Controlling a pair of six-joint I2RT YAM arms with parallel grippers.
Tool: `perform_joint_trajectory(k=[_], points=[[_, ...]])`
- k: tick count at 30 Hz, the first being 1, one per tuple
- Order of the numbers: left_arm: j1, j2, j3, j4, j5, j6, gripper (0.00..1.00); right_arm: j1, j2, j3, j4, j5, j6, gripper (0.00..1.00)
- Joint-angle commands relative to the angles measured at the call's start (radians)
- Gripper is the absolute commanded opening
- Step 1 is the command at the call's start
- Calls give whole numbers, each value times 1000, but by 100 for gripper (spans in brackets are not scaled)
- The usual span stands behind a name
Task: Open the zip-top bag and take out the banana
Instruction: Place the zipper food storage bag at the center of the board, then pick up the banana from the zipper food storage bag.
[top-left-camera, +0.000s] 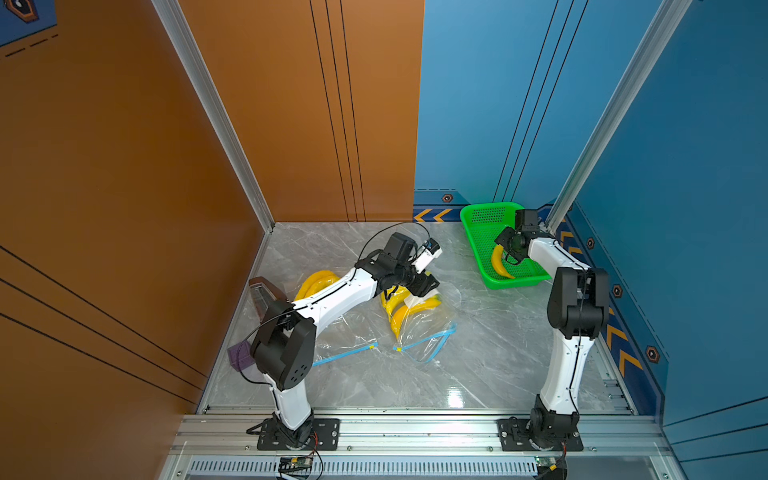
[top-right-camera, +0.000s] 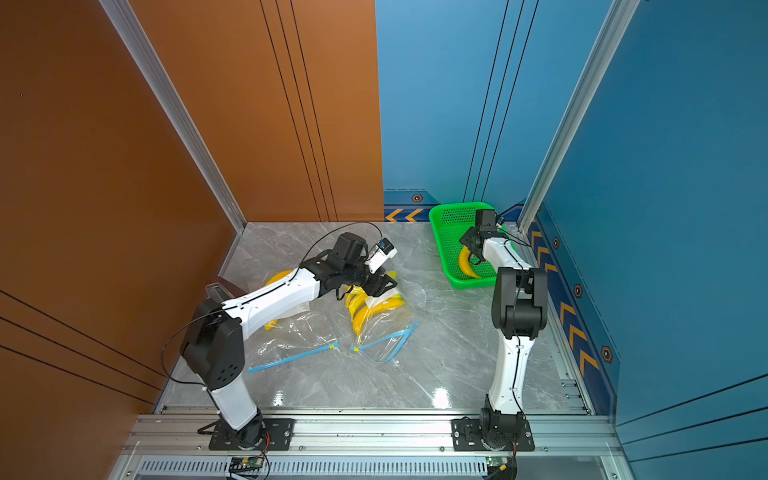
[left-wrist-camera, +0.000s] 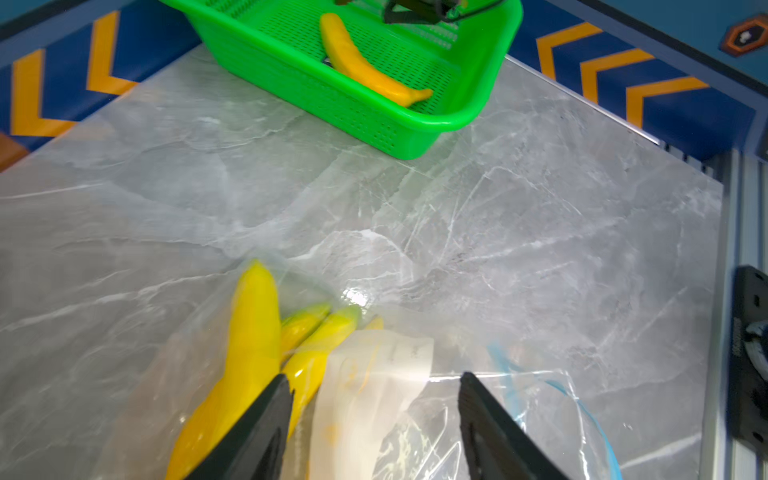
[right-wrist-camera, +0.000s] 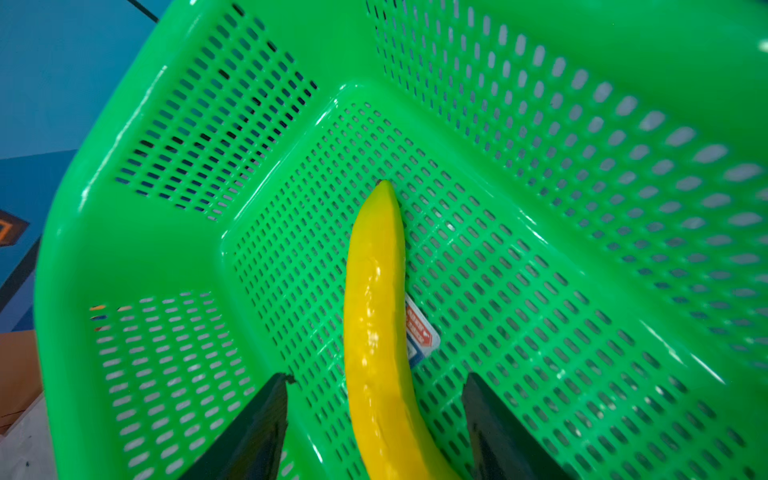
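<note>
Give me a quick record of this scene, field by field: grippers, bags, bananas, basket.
left gripper: open, over the open bag
right gripper: open, above the basket, jaws either side of the banana
basket: green, holds that one banana
open bag: zip parted, several bananas inside
second bag: partly under the left arm, zip looks shut, a bunch seems inside

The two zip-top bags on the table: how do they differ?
The bag by the left arm has its blue zip in one straight line, seemingly shut; the middle bag has its zip spread in an open loop. The left arm covers part of the first; the middle bag lies mostly uncovered, below the left gripper. Both are clear and hold yellow bananas.
</note>
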Motion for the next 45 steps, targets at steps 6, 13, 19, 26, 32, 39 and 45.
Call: perform_joint_trajectory(k=[6, 13, 19, 26, 32, 39, 45], points=[[223, -99, -169, -7, -164, -288, 72, 151, -505, -416, 93, 22, 39, 68], [262, -19, -226, -7, -136, -318, 76, 355, -795, -690, 90, -2, 63, 59], [252, 34, -205, -6, -124, -296, 76, 523, -1064, -906, 86, -29, 111, 50], [246, 85, -156, -4, -136, -312, 65, 781, -1110, -1051, 185, 6, 196, 45], [239, 124, -125, -4, -172, -330, 54, 942, -953, -1104, 368, 34, 219, 39], [237, 138, -109, -6, -194, -329, 45, 1012, -892, -1134, 448, 31, 205, 38], [237, 149, -105, -6, -198, -328, 37, 1067, -887, -1140, 441, 14, 149, 38]])
